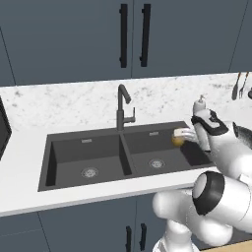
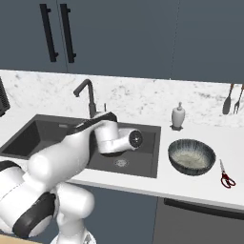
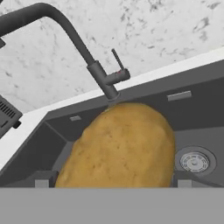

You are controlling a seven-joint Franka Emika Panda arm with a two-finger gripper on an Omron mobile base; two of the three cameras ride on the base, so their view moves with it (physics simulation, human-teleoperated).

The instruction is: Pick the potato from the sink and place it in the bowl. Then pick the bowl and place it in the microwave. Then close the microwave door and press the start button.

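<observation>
Potato (image 3: pixel 120 146) sits right between your gripper's (image 1: pixel 181 136) fingers, which are closed on either side of it, pinching. You see it at the right edge of the sink's (image 1: pixel 98 167) right basin. Its long axis slants across the hand view, so keep the grip. Bowl (image 2: pixel 191 156) waits on the counter (image 2: pixel 200 188), rightward.

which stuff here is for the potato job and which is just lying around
For the job: potato, sink, bowl, end effector with its jaws gripping the potato.
Lying about: faucet, soap bottle, scissors, hanging utensils.
</observation>
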